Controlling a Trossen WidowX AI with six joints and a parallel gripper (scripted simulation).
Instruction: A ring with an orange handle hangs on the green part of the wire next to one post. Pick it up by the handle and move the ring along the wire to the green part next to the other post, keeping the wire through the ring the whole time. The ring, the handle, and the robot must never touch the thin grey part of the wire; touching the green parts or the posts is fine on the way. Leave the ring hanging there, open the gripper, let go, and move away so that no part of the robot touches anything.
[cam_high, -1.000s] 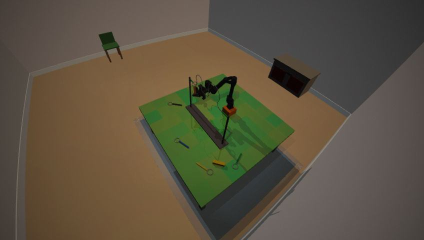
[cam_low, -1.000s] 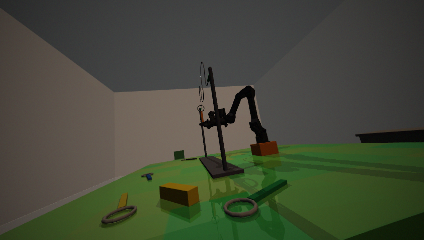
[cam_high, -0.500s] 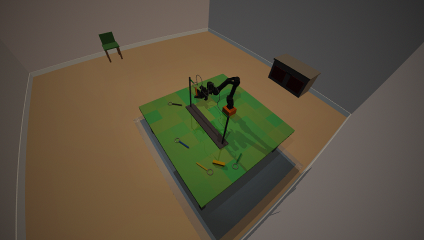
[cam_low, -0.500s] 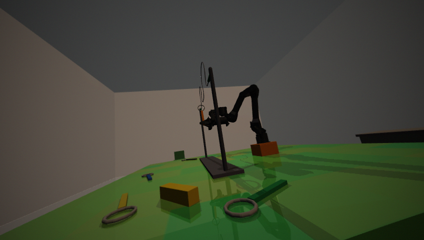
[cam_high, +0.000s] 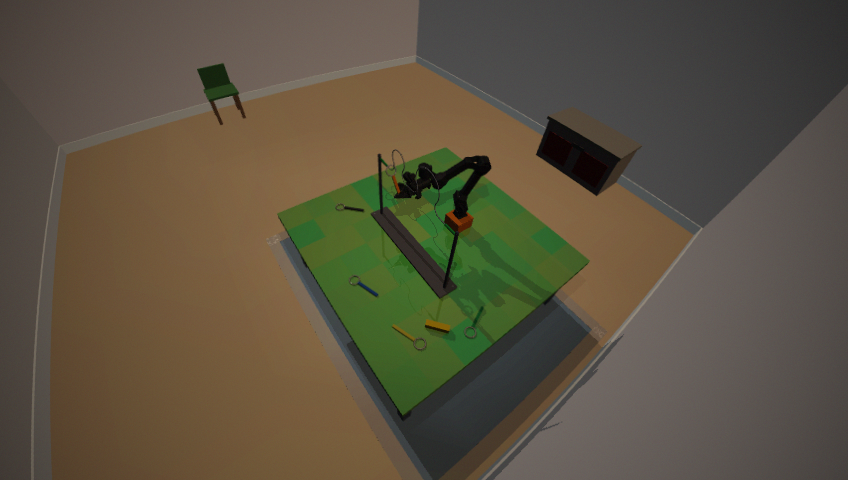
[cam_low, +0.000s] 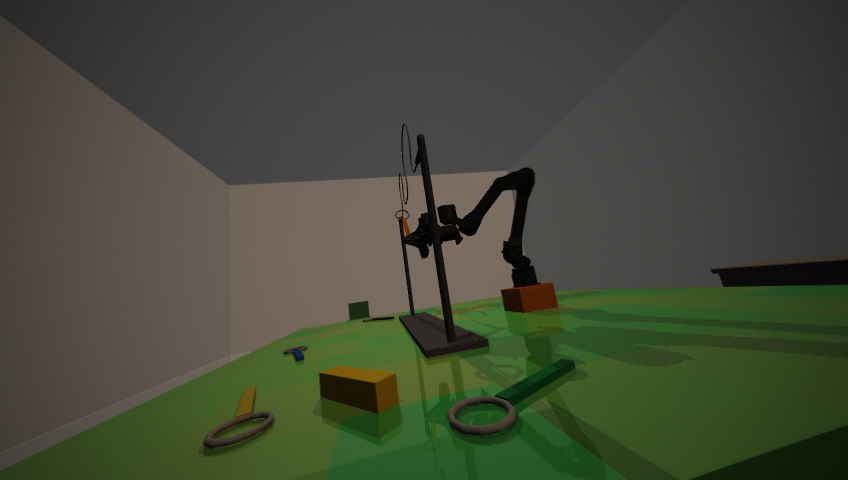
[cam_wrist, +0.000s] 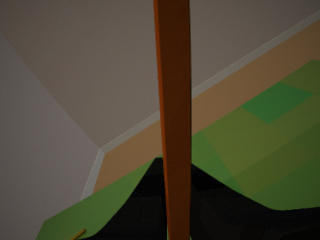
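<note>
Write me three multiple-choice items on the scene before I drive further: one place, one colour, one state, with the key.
1. Where does the yellow block lie?
A) On the chair
B) Between the yellow-handled ring and the green-handled ring
C) On the orange base block

2. What colour is the handle at the claw?
A) Blue
B) Black
C) Orange

3. How is the claw?
A) Shut on the handle
B) Wide open
C) Shut on nothing

1 B: the yellow block has one of those rings on either side.
2 C: the orange handle shows it plainly.
3 A: the claw has its dark fingers on both sides of the handle.
</note>
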